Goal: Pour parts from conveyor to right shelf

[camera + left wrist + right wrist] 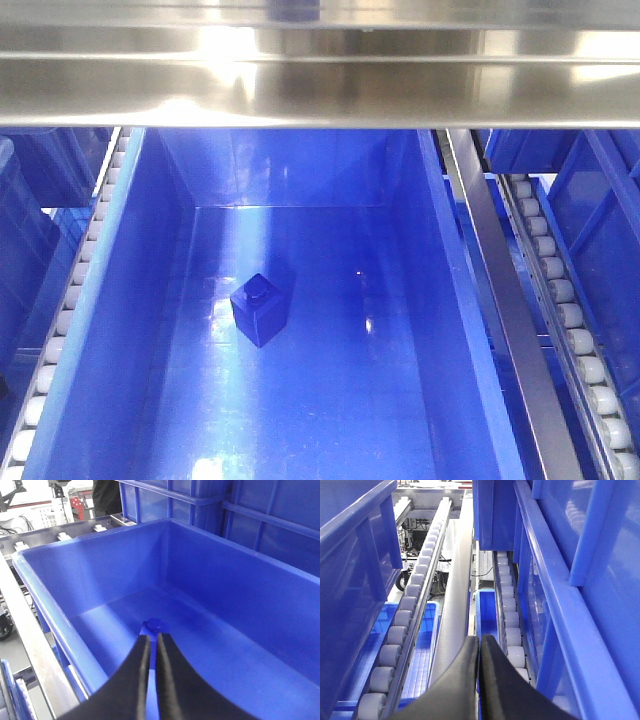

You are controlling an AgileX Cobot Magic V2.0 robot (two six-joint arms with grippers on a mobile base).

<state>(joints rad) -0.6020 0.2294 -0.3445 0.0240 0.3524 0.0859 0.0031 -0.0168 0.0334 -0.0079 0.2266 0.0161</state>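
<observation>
One part, a small glossy blue block with a stud on top, lies on the floor of a large blue bin on the right shelf. In the left wrist view my left gripper hangs over this bin, shut to a thin slit and holding nothing. The part shows just beyond its tips. My right gripper is shut and empty above a steel rail between roller tracks. The conveyor is out of view.
A steel crossbar of the shelf spans the top of the front view. White roller tracks and a steel rail run right of the bin. More blue bins flank the right gripper, with rollers to its left and a lower bin beneath.
</observation>
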